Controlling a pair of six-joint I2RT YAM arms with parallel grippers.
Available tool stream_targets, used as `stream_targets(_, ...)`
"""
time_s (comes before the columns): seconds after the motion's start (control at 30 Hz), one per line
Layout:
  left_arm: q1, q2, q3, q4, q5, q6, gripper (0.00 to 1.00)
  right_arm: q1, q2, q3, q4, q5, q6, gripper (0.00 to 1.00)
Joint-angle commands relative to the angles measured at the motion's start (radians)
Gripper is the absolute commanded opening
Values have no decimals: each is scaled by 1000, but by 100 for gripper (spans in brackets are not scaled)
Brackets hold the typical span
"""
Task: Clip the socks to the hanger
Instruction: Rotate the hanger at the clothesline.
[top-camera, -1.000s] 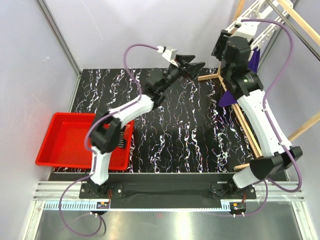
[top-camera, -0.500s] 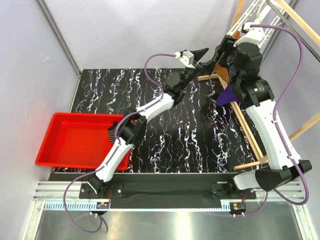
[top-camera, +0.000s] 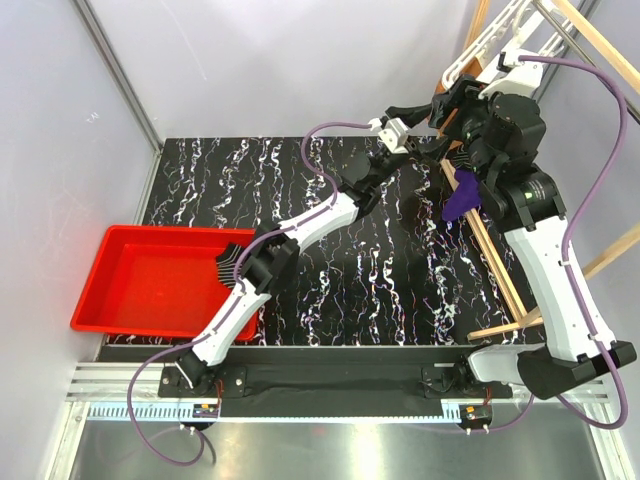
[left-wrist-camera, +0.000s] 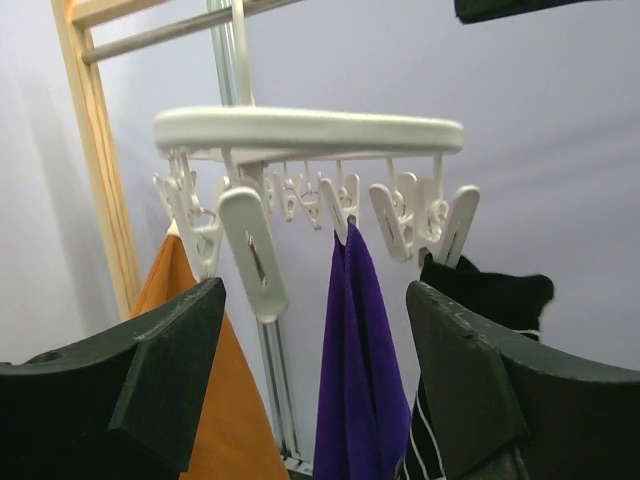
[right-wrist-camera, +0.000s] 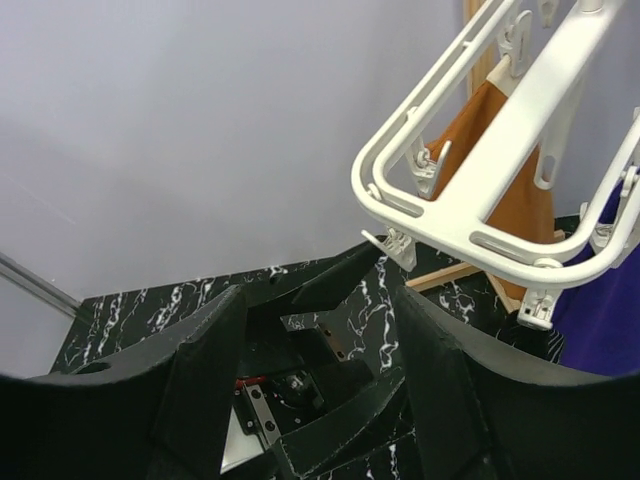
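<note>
Reaching farther than a second ago, the left arm now stretches across the black marbled worktop (top-camera: 330, 230) to the far right corner, and the right arm has lifted higher beside it. The left hand (top-camera: 412, 113) is open, its two dark fingers (left-wrist-camera: 165, 375) spread wide with nothing between them. It sits just below the white hanger (left-wrist-camera: 300, 128), a plastic frame with small white clips (left-wrist-camera: 252, 250) dangling underneath.

An orange cloth (left-wrist-camera: 185, 330) hangs from a clip on the left and a purple cloth (left-wrist-camera: 358, 380) from one near the middle. At the right end a black sock (left-wrist-camera: 487, 295) with thin white stripes hangs just under a clip. A light wooden rack (left-wrist-camera: 95, 160) stands behind the hanger.

The right hand (right-wrist-camera: 320, 295) is also open and empty. It hovers near the hanger's rounded end, with the left hand visible beneath it. A red tray (top-camera: 130, 275) rests on the worktop's left edge, well apart from both hands.
</note>
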Motion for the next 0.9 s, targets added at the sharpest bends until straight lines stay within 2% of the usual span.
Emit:
stream_targets(0.0, 6, 8, 68, 79, -3, 50, 77, 1, -35, -10, 22, -43, 22, 67)
stream_targets(0.17, 6, 20, 103, 55, -16, 71, 68, 1, -35, -18, 22, -63, 24, 67)
stream_targets(0.27, 6, 26, 117, 30, -23, 82, 58, 1, -37, -22, 23, -77, 30, 67)
stream_targets(0.5, 7, 42, 140, 15, -51, 93, 53, 1, -35, -27, 25, -89, 31, 66)
stream_targets(0.63, 10, 48, 149, 12, -72, 93, 41, 1, -37, -33, 25, -97, 31, 66)
stream_targets(0.73, 10, 48, 146, 15, -82, 87, 40, 1, -29, -38, 28, -105, 30, 66)
stream_targets(0.87, 10, 42, 143, 16, -85, 58, 31, -1, -17, -39, 13, -123, 41, 66)
